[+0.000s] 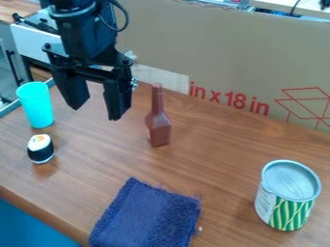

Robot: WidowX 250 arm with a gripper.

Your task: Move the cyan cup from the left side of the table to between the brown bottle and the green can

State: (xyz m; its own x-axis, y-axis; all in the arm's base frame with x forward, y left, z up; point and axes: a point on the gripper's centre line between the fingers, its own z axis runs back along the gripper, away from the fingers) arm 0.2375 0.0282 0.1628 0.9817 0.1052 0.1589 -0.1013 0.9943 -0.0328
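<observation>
Black gripper point(95, 114) of yours above wooden tabletop point(222, 154), fingers point(118, 101) spread apart, brown bottle point(158, 129) near, sushi roll point(40, 149) by turquoise cup point(36, 106), navy cloth point(149, 214), striped can point(287, 200).

We see a bright turquoise plastic cup point(36, 107) at the left, and near it a sushi roll point(40, 150) banded in black, with a white top marked in orange. The reddish-brown bottle point(158, 126) is one plain colour. We find a dark navy textured cloth point(145, 217), a silver-lidded can point(288, 197) with green and yellow wavy stripes, and a brown wood-grain tabletop point(222, 159). Red lettering and lines mark the tan cardboard point(226, 53).
</observation>
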